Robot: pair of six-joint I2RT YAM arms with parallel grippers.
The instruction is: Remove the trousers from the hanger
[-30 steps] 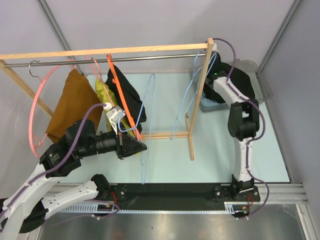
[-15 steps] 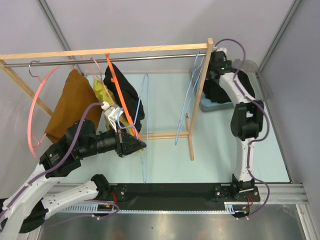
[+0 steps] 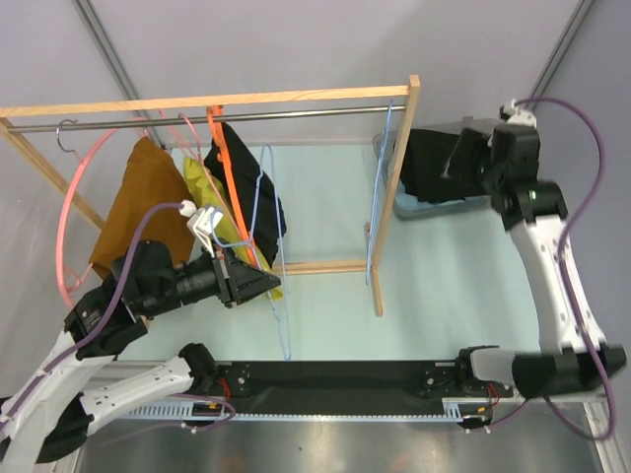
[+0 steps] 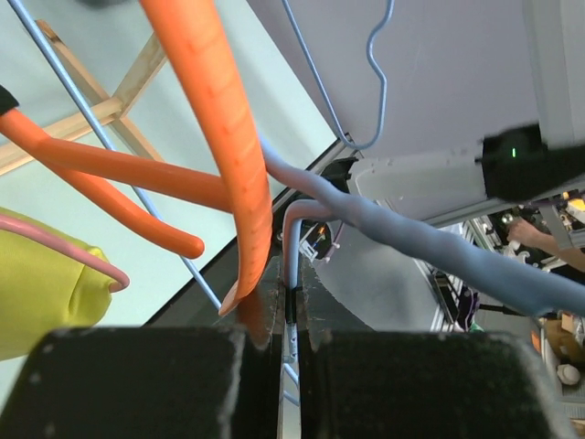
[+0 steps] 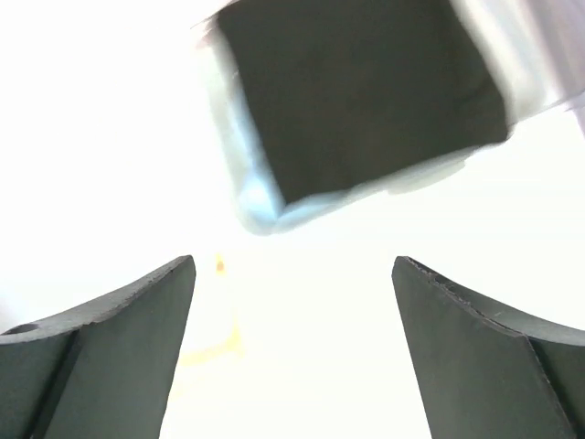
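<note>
Left gripper: the left gripper [image 4: 291, 340] has its fingers pressed together, pinching a thin stretch of the pale blue hanger [image 4: 402, 240] at the tips.
Held hanger: bare wire with nothing draped on it, standing in front of the rack; I cannot tell whether its hook touches the metal rail [image 3: 306, 114].
Right gripper: the right gripper [image 3: 456, 165] hangs over the far right corner with its fingers spread wide and nothing between them.
Trousers: the black trousers [image 3: 426, 169] lie folded flat in the clear bin [image 3: 412, 209], off any hanger, just beyond the rack's right post [image 3: 397, 187]. In the right wrist view they leave strips of the bin bare along its sides.
Crowded side: at the left gripper's tips the orange hanger [image 3: 229, 168] crosses just beside the pale blue wire. The black garment [image 3: 260, 195], yellow-green cloth [image 3: 210, 189], brown cloth [image 3: 143, 202] and pink hanger [image 3: 67, 222] pack the rail to the left.
Edges: the lower crossbar [image 3: 320, 265] runs behind the held wire to the post; a spare wire hanger [image 3: 380, 197] hangs right against that post.
Open room: a wide gap of table [image 3: 325, 207] shows between the held hanger and the post. More of it shows on the near right, between the post's foot and the right arm.
</note>
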